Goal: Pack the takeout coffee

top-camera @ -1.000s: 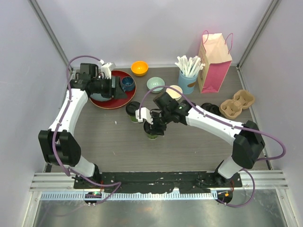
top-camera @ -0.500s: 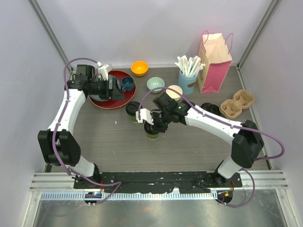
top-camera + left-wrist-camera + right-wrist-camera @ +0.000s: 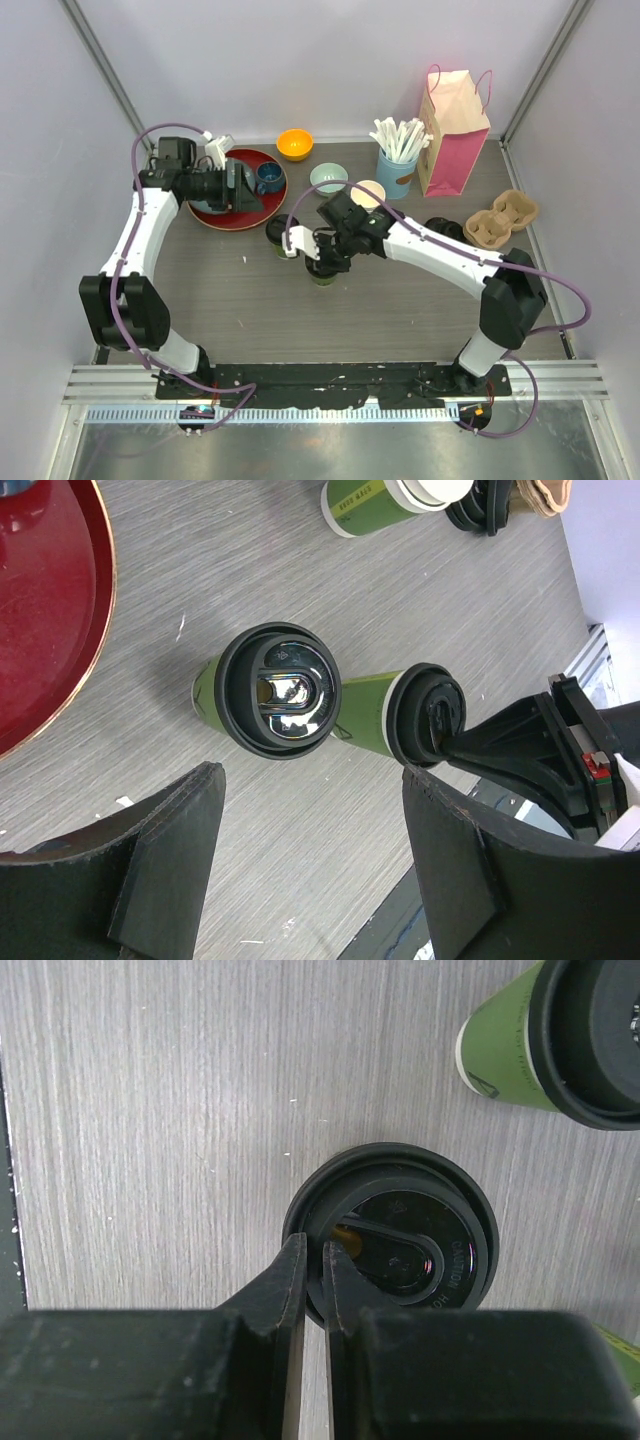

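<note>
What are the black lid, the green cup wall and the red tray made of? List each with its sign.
The black lid: likely moulded plastic, semi-gloss; embossed lettering, soft highlights. The green cup wall: seems printed paper, matte. The red tray: glossy, lacquer or plastic, cannot tell; mirrors light.

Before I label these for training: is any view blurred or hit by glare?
Left wrist: bright glare on the centre cup's lid. Right wrist: the right tool is soft and dark, the black lid crisp. Top external: even light, faint shadows.

Green-walled cups [image 3: 362, 712] under black lids [image 3: 275, 690]. Red tray [image 3: 222, 219] at ten o'clock, pink bag [image 3: 452, 140] at one, orange bowl [image 3: 294, 143] at twelve. Grey streaked table [image 3: 400, 310].
</note>
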`<act>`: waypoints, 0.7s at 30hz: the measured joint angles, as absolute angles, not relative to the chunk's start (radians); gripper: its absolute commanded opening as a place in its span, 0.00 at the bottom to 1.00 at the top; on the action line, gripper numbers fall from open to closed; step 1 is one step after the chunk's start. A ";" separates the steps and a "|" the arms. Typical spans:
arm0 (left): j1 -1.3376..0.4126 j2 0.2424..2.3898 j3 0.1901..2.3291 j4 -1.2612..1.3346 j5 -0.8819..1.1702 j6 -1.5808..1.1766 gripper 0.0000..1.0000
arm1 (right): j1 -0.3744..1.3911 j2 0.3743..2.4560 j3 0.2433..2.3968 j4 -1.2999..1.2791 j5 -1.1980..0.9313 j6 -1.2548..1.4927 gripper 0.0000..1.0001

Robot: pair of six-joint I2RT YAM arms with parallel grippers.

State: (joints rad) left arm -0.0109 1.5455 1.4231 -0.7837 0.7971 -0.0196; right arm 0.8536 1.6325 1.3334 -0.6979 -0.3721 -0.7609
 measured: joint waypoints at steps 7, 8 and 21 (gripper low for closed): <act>0.009 1.554 1.423 -0.791 0.815 -0.017 0.75 | 0.833 1.726 1.475 -0.773 -0.348 -0.757 0.02; 0.017 1.554 1.423 -0.792 0.815 -0.017 0.75 | 0.825 1.753 1.518 -0.796 -0.352 -0.757 0.02; 0.036 1.554 1.423 -0.804 0.815 -0.017 0.75 | 0.691 1.993 1.869 -1.012 -0.365 -0.757 0.01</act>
